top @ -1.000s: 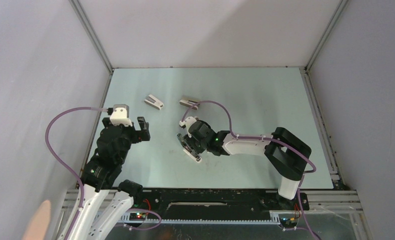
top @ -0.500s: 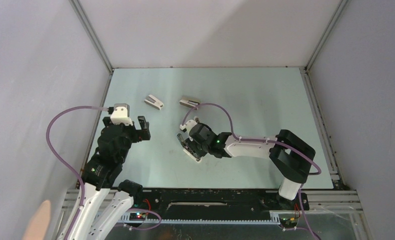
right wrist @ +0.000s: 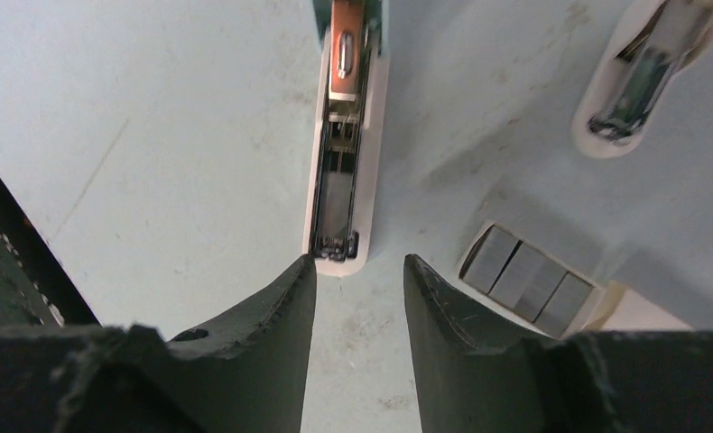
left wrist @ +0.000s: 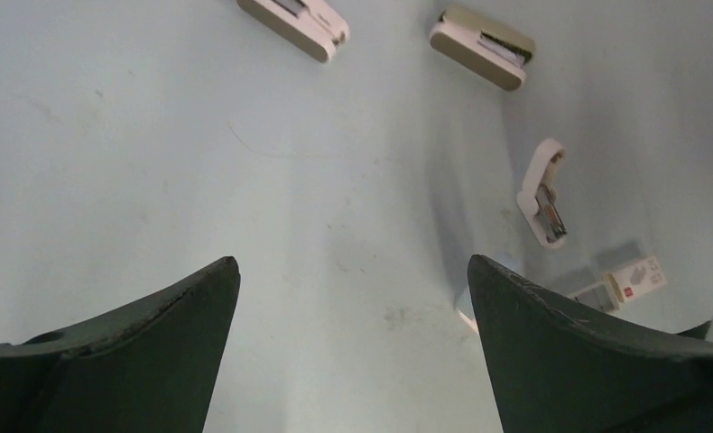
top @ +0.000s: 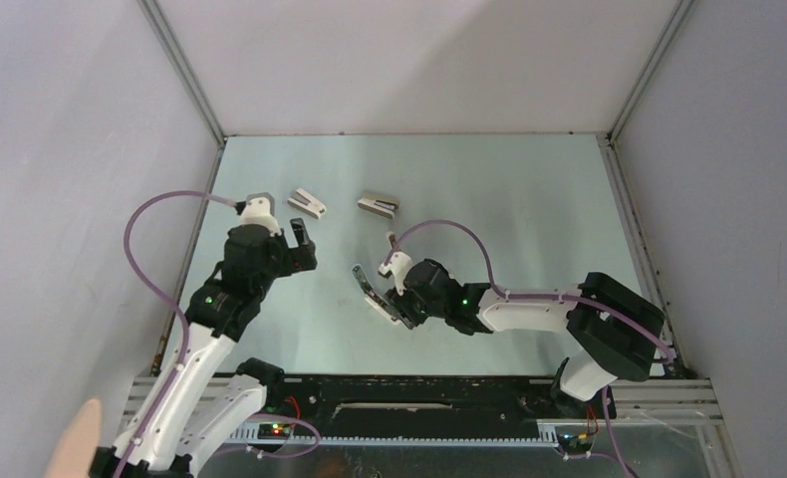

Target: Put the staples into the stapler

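Note:
The stapler [right wrist: 344, 153] lies opened on the table, slim and pale, with its metal channel facing up. Its near end sits just ahead of my right gripper [right wrist: 360, 271], whose fingers stand slightly apart and hold nothing. The staples [right wrist: 529, 275], a white box with a grey inner tray, lie just right of the right finger. In the top view the stapler [top: 373, 292] lies diagonally left of the right gripper [top: 401, 315], and the box is hidden under the wrist. My left gripper [top: 300, 244] is wide open and empty above the table [left wrist: 353, 271]. The staples box [left wrist: 628, 280] shows far right in its view.
Two stubby wedge-shaped staplers lie at the back, one white [top: 308, 202] and one beige [top: 379, 204]. A small white stub [top: 393, 239] lies between them and the right wrist; it also shows in the right wrist view [right wrist: 646, 77]. Cage walls stand around the table.
My right gripper has drawn back toward the near right, off the stapler, which stays on the table. My left arm has moved forward and right toward the middle.

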Action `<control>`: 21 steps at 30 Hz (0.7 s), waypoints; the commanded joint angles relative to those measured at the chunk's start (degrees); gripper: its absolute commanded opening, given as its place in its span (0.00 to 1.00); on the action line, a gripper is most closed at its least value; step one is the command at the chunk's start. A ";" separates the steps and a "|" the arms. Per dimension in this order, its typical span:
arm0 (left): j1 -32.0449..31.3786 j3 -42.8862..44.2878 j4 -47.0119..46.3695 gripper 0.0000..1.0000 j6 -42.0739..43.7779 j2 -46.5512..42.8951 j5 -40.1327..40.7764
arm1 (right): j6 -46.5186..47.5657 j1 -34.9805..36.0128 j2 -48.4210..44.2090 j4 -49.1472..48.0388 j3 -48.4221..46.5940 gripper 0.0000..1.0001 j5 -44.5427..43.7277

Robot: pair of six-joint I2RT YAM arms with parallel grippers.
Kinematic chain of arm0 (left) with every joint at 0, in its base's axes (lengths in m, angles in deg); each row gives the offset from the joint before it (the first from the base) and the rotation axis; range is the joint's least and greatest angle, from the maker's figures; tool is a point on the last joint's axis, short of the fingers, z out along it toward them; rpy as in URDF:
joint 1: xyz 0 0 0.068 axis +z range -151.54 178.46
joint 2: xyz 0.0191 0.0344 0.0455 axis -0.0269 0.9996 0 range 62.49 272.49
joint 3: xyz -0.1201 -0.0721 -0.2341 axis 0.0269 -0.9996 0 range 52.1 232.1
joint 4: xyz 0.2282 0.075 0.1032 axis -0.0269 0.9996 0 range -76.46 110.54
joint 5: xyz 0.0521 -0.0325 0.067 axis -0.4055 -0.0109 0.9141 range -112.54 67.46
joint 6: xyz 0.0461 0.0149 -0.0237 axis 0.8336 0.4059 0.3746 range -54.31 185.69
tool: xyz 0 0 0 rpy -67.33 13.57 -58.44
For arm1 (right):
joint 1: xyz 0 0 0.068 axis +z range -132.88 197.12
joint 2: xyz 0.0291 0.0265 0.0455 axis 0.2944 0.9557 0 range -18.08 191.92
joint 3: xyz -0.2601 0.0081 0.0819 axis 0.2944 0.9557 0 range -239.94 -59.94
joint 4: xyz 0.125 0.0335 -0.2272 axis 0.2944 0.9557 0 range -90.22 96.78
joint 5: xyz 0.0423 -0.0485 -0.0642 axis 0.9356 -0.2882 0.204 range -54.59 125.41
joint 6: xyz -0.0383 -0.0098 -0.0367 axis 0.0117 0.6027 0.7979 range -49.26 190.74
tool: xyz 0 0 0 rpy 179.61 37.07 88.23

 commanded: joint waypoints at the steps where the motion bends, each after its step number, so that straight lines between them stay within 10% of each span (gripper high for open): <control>1: 0.39 0.53 -3.95 1.00 -10.99 3.08 -5.80 | 2.11 0.26 -1.59 -10.20 3.77 0.44 3.30; 21: -0.32 -9.25 -27.53 0.72 -24.83 18.90 -20.25 | 3.61 2.11 2.29 -17.49 6.12 0.40 -0.83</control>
